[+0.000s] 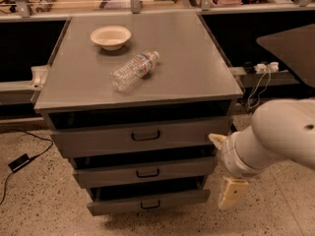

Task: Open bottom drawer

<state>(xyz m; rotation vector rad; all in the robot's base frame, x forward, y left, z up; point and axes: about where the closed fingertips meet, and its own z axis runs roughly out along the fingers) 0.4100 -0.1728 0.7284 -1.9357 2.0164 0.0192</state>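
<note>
1. Grey bench with three drawers stacked in its front, standing on a speckled floor.
2. The bottom drawer is the lowest of the three, close to the floor. It has a low, wide grey front with a small black bar handle at its centre, and a dark gap shows above the front.
3. The middle drawer sits directly above it, and the top drawer, with a taller front, is under the bench top. Both have dark gaps above their fronts.
4. The claw is at the right side of the drawer stack, about level with the middle and bottom drawers and just beside their right ends. It is not on the handle.
5. The claw's fingers are spread and nothing is pinched. One cream finger sits up near the top drawer's right end, and the other points down toward the floor, beside the bottom drawer's right end.
6. The white arm comes in from the right edge.
7. On the bench top, a cream bowl stands upright toward the back left. A clear plastic bottle lies on its side near the middle, apart from the bowl.
8. On the floor at the left is a small black box with a cable.
</note>
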